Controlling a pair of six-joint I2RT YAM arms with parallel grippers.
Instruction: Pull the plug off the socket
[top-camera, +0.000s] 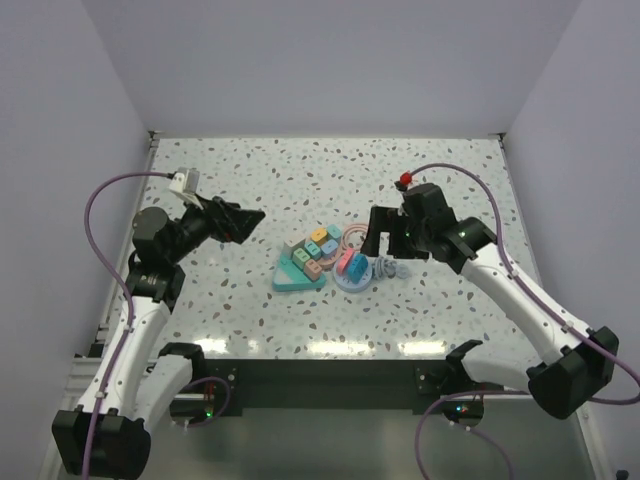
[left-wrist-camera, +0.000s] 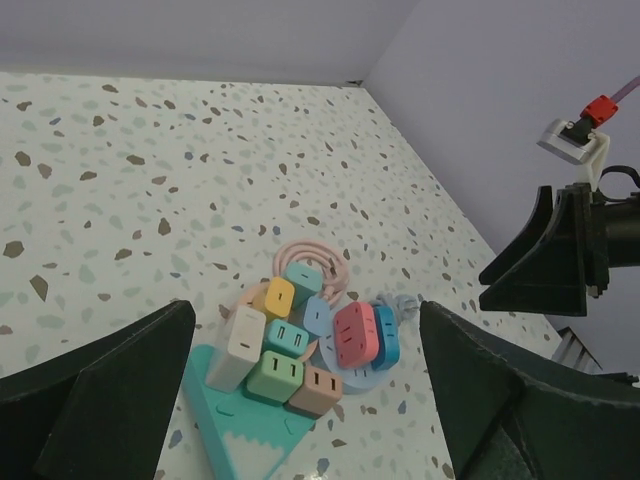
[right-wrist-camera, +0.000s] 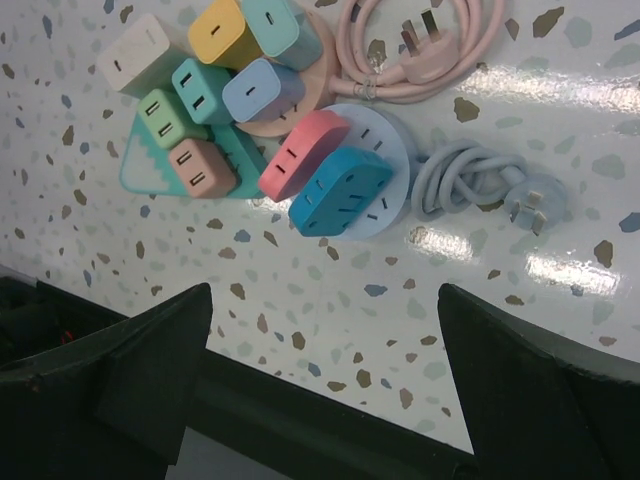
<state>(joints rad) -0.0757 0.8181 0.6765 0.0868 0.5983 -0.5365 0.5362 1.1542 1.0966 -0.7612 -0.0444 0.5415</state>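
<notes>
Right wrist view: blue plug (right-wrist-camera: 340, 192) runs lengthwise lower-left to upper-right

Bright even overhead light, glare patches on glossy table (right-wrist-camera: 570, 268), soft shadows, sharp focus

Coiled cables (top-camera: 388, 267) crowd right of the plug cluster (top-camera: 312, 255); left open.

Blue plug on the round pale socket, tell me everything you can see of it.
The blue plug is a bright blue, rounded block, plastic by its look, with dark slots in its face. It sits on the pale blue round socket, side by side against the pink plug. Nothing else touches it.
</notes>
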